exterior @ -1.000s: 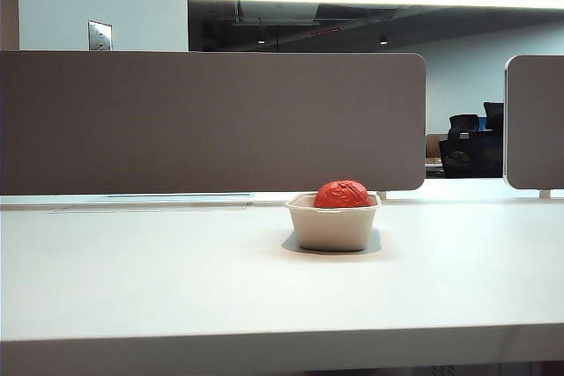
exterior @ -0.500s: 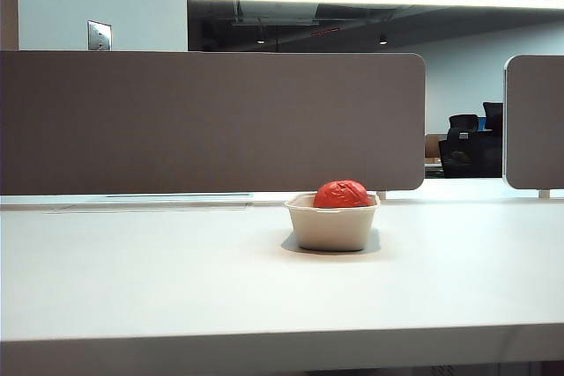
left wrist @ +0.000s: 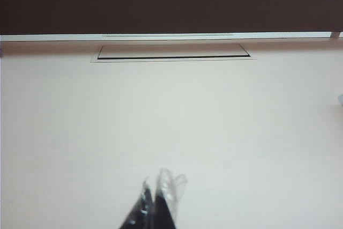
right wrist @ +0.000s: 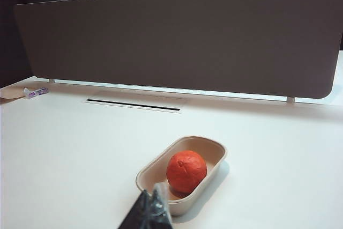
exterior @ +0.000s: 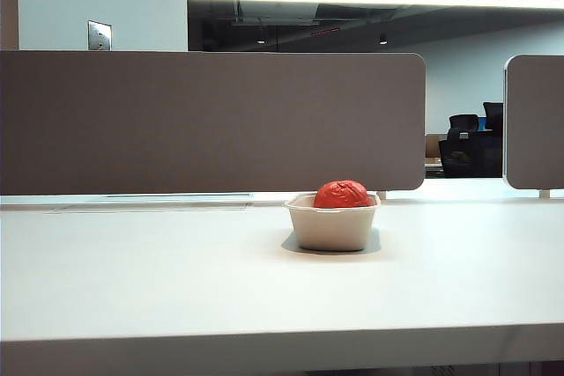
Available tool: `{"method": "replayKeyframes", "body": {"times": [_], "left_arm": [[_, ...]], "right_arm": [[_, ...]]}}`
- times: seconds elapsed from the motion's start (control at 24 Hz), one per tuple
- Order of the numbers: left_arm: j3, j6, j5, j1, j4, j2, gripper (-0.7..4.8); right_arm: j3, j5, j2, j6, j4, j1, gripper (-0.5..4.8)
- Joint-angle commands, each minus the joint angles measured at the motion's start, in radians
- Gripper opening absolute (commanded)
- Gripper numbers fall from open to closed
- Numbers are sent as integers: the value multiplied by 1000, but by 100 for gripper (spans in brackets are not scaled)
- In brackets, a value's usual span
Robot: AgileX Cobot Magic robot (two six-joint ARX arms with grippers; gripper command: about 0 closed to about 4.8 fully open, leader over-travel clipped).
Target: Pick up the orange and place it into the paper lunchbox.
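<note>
The red-orange, wrinkled orange [exterior: 342, 194] [right wrist: 186, 171] lies inside the beige paper lunchbox [exterior: 331, 229] [right wrist: 208, 146] on the white table, its top showing above the rim. My right gripper [right wrist: 152, 196] is shut and empty, held high and well back from the box, apart from the orange. My left gripper [left wrist: 155, 183] is shut with nothing between its fingers, over bare table far from the box. Neither gripper shows in the exterior view.
A grey divider panel [exterior: 211, 121] stands along the table's back edge, with a second panel [exterior: 534, 121] at the right. A cable slot [left wrist: 172, 53] [right wrist: 134, 104] lies in the table in front of the divider. A small purple-and-white object [right wrist: 35, 93] rests at the far side.
</note>
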Motion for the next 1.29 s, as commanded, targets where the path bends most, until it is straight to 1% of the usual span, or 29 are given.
{"method": "replayKeyframes", "body": {"times": [0.04,0.58,0.62,0.75,0.79,0.83,0.87,0.92,1.0,1.12,1.21,1.29], "left_arm": [[-2,0,-2,2,11,-3,-5],[-2,0,-2,2,11,-3,-5],[-2,0,-2,2,11,-3,-5],[-2,0,-2,2,11,-3,-5],[-2,0,-2,2,11,-3,-5],[-2,0,-2,2,11,-3,-5],[-2,0,-2,2,11,-3,-5],[-2,0,-2,2,11,-3,-5],[-2,0,-2,2,11,-3,-5],[-2,0,-2,2,11,-3,-5],[-2,0,-2,2,11,-3,-5],[-2,0,-2,2,11,-3,-5]], "right_arm": [[4,-1,1,0,16,1,-5],[4,-1,1,0,17,1,-5],[4,7,1,0,14,0,-5],[-15,93,-2,0,26,-7,-5],[-39,116,-4,0,39,-34,-5],[-75,104,-4,0,57,-98,-5],[-93,86,-4,0,68,-132,-5],[-114,59,-5,0,81,-168,-6],[-164,-30,-5,0,121,-262,-5],[-223,-130,-6,1,188,-367,-5],[-255,-164,-6,1,235,-424,-5],[-277,-164,-10,1,258,-461,-5]]}}
